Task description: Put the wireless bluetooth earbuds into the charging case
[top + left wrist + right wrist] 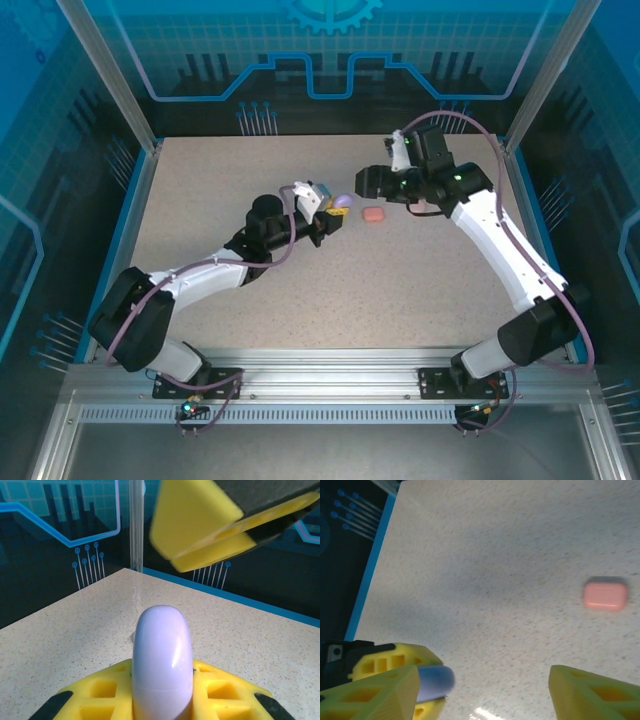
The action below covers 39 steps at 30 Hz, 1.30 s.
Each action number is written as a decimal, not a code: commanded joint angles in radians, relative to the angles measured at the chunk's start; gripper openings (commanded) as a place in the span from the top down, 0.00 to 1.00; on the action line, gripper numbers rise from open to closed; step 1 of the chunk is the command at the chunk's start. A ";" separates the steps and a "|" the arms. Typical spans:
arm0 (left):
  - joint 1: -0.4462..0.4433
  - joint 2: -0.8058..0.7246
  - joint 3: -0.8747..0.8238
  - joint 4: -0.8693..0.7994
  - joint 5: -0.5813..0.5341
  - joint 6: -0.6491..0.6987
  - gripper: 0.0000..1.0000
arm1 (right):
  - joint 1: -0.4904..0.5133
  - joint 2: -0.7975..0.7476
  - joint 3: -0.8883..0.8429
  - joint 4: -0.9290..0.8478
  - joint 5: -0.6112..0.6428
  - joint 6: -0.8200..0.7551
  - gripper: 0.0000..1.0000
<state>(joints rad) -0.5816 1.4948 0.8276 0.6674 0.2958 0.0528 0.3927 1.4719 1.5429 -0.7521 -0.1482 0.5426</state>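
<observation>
Hard to make out first: a small pale pinkish spot [420,207] on the table, just under the wrist of the right arm in the top view. Partly covered by that arm, and too small to tell whether earbud or case. Lower end of the lavender charging case [162,655] cut off by the bottom edge of the left wrist view. In the right wrist view, a blurred bluish-lavender stub of it, half behind a yellow finger. Thin seam across the case, lid closed as far as visible. Not resting on the table but lifted well above it.

Around: speckled beige tabletop [220,190] with a blue border, printed blue backdrop behind, metal post [136,525] at the far corner. Coral-pink case [605,595] lying flat and closed on the table, near the lavender one but not touching, and apart from both grippers. In the left wrist view, a big blurred yellow finger of the other arm high in front of the lens, above the lavender case, hiding part of the backdrop.

Left gripper [162,700] pressed together on the lavender charging case, one yellow finger on each side, the rounded end of the case sticking out forward. Right gripper [485,680] with fingers wide apart, nothing between them, close to the free end of the lavender case. Contact between one of its fingers and the case not possible to judge.
</observation>
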 commanded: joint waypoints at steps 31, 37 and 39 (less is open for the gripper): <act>0.204 0.593 0.481 -0.670 0.176 -0.702 0.93 | -0.219 -0.248 -0.519 0.133 0.121 0.142 0.23; 0.224 0.657 0.546 -0.756 0.191 -0.692 0.79 | -0.224 -0.260 -0.511 0.123 0.122 0.135 0.23; 0.230 0.676 0.568 -0.781 0.203 -0.685 0.70 | -0.230 -0.267 -0.511 0.120 0.119 0.135 0.23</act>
<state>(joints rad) -0.3618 2.1414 1.3548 -0.0296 0.4526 -0.6304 0.1871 1.2285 1.0222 -0.6346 -0.0154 0.6743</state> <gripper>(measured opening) 0.285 0.772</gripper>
